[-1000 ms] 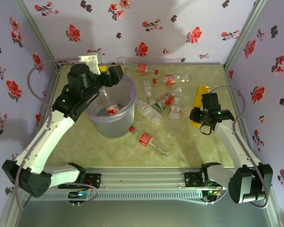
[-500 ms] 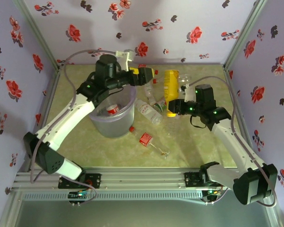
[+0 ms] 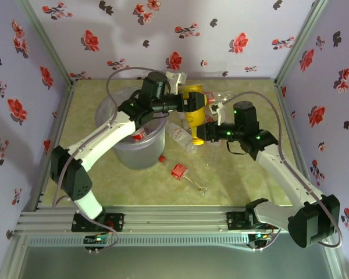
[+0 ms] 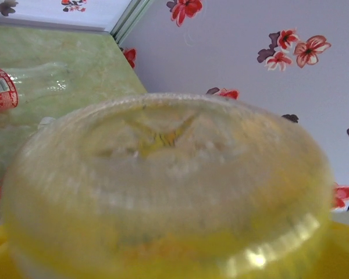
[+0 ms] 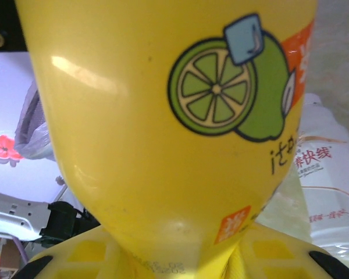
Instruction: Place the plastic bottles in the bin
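Right claw (image 3: 207, 130) is pinching the yellow bottle (image 3: 195, 123). Its wrist view has the glossy lime-label body up close, narrowing down between two yellow fingers. The bottle hangs in the air just right of the bin (image 3: 117, 152), over the clear bottles (image 3: 179, 170) scattered on the bench (image 3: 244, 180).

Left claw (image 3: 193, 103) is right at the bottle's far end. Its camera stares straight into the moulded base, but whether that claw is spread or pressed together I cannot tell.

Handling call: thin blow-moulded plastic, probably light, with walls that will dent under a hard squeeze. That shiny printed skin looks slippery too. The wide rounded base offers little to bite on. The better hold would be across the body where it narrows, or at the neck, with modest pressure.

On pose, the left arm stretches long from its base, up over the bin's rim, wrist aimed right toward the bottle. The right arm comes up from its corner, elbow bent, forearm swung left toward the middle. Both claws meet nose to nose beside the bin.
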Controlling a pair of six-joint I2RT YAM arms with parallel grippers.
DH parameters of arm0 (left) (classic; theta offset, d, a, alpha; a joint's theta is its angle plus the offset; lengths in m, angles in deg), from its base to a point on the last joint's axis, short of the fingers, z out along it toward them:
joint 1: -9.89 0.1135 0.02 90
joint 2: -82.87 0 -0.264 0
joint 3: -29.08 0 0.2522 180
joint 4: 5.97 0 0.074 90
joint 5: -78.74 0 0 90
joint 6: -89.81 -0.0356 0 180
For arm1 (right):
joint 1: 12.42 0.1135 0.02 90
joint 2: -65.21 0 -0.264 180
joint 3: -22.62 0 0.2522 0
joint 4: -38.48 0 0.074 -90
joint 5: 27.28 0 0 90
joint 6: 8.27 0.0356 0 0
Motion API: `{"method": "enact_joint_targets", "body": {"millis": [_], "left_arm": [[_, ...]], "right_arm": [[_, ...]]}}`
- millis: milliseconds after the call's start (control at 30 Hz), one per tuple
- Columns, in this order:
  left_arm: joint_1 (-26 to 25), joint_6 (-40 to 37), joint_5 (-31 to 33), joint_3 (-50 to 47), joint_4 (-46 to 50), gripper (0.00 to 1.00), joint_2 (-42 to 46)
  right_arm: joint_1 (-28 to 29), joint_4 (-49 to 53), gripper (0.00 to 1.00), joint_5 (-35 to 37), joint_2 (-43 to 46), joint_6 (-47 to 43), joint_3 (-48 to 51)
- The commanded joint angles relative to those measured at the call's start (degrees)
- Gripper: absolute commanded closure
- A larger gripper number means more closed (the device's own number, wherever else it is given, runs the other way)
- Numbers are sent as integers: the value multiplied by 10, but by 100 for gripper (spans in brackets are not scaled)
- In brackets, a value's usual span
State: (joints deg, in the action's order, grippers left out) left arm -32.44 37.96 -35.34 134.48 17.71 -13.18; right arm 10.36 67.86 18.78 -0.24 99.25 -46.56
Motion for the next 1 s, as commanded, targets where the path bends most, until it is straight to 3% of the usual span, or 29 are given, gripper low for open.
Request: {"method": "enact_joint_targets", "body": {"millis": [0,300,367,467,567,800,967], "left_arm": [[-5,11,-12,11,-30,11,-2],[-5,0,-12,21,-18,39,-1],[-2,-2,-12,26,-18,41,-1],[5,-4,-12,35,-17,42,2],[23,-8,-11,43,-17,43,15],[91,-17,-8,53,-15,46,63],[166,-17,-9,27,-17,49,127]], "right_arm": [[5,-22,88,-22,-9,-15,-31],[6,-27,85,1,-19,-20,-34],[5,-24,72,5,-18,-20,-36],[1,31,29,25,-15,-40,-53],[-19,73,13,55,9,-55,-55],[-127,92,5,97,73,29,-13],[-153,115,5,137,81,38,10]]}}
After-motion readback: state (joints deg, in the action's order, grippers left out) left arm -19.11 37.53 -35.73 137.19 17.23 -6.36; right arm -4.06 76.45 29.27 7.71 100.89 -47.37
